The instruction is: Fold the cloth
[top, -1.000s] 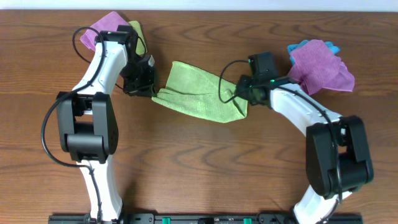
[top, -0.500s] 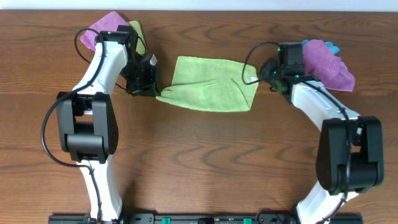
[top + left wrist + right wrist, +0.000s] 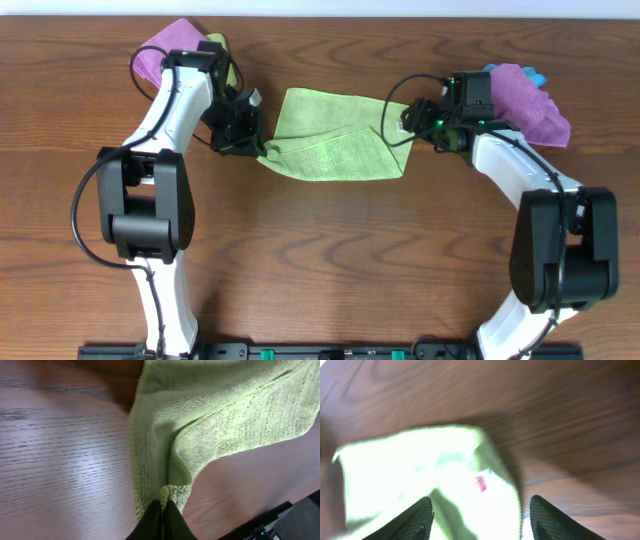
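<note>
Since half a second ago, your left pincer (image 3: 250,142) has edged rightward with its corner. The right pincer (image 3: 410,118) has slid back left over the right end of the green cloth (image 3: 335,145).

Starting at the left, a purple rag (image 3: 163,47) sits by the far-left corner, out of play. The left pincer is clenched on the cloth's near-left corner; its wrist view shows the tips pinching a bunched hem. The cloth lies near the far edge of the surface (image 3: 320,260), midway between the left and right edges, with a flap apparently doubled over its near part. The right pincer hangs released above the cloth's far-right corner, its fingers wide and gripping nothing. Another purple heap (image 3: 530,105) lies toward the far-right corner.

I'd judge you are part-way: one rough fold is laid, its edges unaligned. Squaring it and any further fold remain.
</note>
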Controlling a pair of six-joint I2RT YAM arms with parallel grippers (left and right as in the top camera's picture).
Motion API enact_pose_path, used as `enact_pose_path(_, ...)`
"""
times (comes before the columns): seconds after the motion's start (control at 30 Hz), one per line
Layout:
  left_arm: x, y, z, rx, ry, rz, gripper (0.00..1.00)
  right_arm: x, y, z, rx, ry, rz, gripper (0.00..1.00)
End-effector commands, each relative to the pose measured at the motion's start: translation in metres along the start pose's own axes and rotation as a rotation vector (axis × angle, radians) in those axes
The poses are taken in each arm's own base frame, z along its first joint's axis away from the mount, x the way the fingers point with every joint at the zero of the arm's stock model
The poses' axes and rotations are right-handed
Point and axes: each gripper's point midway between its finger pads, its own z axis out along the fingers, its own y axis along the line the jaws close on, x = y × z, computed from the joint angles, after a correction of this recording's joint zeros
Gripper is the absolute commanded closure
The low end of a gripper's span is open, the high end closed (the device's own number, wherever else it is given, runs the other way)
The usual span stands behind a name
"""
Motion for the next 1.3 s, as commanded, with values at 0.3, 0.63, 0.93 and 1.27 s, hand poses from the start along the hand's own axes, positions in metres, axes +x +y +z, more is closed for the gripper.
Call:
enact_pose_path(0.3,-0.005,-0.012,-0.011,0.004,-0.050,0.062,0.94,0.027,0.029,0.001,-0.183,0.096,-0.351,0.39)
enact_pose_path(0.63,-0.007,-0.012,-0.012,0.006,-0.059,0.067,0.94,0.061,0.032,0.032,-0.218,0.188,-0.420,0.40)
enact_pose_path(0.93,-0.009,-0.012,-0.012,0.006,-0.066,0.070,0.94,0.073,0.036,0.039,-0.220,0.211,-0.446,0.56)
enact_pose_path(1.27,-0.015,-0.014,-0.012,0.012,-0.092,0.074,0.94,0.064,0.035,0.034,-0.198,0.184,-0.451,0.99)
